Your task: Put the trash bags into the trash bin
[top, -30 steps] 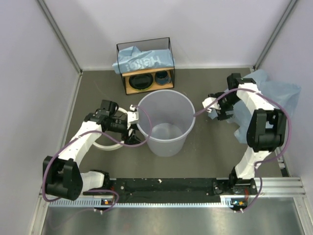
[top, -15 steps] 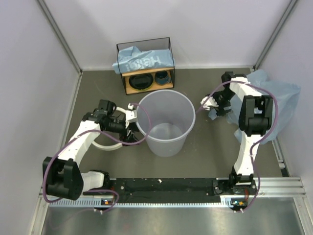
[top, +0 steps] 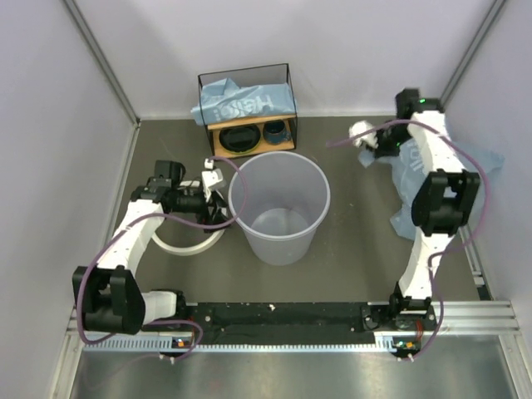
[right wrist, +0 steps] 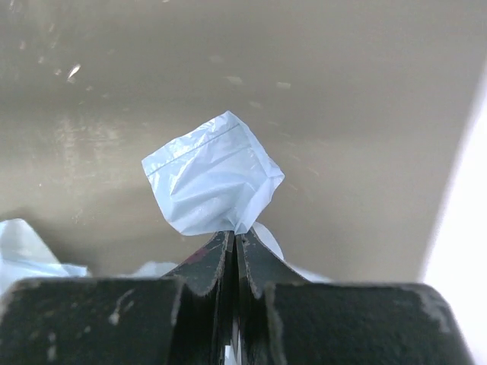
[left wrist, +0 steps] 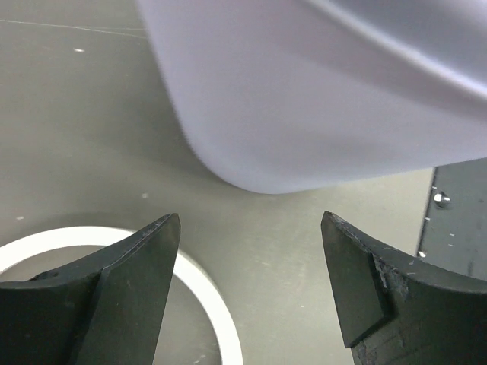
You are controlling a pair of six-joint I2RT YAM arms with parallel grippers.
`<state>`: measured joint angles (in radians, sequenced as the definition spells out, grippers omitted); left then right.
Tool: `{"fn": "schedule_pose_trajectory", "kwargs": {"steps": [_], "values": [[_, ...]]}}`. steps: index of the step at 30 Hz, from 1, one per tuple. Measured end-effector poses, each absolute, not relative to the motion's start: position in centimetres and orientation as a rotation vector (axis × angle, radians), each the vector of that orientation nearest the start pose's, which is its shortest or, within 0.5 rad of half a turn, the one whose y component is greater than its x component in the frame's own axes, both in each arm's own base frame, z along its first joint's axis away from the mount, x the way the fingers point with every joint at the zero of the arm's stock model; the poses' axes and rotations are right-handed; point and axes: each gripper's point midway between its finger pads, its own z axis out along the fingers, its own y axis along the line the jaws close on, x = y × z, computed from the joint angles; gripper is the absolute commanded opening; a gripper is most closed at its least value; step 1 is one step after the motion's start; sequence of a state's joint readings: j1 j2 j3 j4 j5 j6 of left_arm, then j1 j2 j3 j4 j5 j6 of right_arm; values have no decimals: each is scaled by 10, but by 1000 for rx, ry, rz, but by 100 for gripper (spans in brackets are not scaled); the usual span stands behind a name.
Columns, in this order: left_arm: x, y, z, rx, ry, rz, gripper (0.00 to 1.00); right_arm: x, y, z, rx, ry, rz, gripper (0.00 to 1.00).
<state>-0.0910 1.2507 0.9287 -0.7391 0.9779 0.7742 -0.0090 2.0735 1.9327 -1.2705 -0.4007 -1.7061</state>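
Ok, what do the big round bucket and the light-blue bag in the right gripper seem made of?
The large round whitish bucket looks like smooth translucent plastic: its wall is seamless and lets light through dimly. The light-blue bag looks like thin plastic film: it crumples into sharp creases where the right gripper pinches it.

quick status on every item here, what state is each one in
translucent whitish-grey plastic trash bin: upright, open-topped, empty
thick white ring rim: off the bin, flat on the table
light-blue plastic film bag at the right: crumpled, corner pinched
light-blue plastic film bag with white lettering: draped over wire-framed wooden shelf
left end effector: open, holding nothing
right end effector: shut on the right bag
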Motion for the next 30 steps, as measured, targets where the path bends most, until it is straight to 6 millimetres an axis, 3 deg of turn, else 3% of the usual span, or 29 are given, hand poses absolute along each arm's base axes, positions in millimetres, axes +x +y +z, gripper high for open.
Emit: {"fn": "schedule_pose_trajectory", "kwargs": {"steps": [2,6,9,13,17,20,22,25,27,30], "values": [[257,-147,160,1183,1853,-873,80,449,26,177,-1893,1778,143,0],[271,-144,162,1182,1820,-816,79,438,19,323,-1507,1686,-34,0],[277,-148,162,1198,1792,-799,78,403,21,427,-1270,1547,-148,0],[276,-161,160,1249,1762,-789,78,349,36,533,-1038,1328,-218,0],[278,-167,158,1225,1787,-812,82,318,40,608,-844,1149,-232,0],[289,-152,165,1104,1834,-814,84,304,44,657,-730,1024,-198,0],[301,-136,179,1002,1849,-786,88,296,53,677,-695,961,-149,0],[316,-121,218,924,1803,-705,99,293,79,686,-694,907,-34,0],[319,-125,262,916,1691,-652,99,289,102,690,-709,869,52,0],[307,-137,324,926,1513,-629,99,280,127,698,-717,816,149,0]]}}
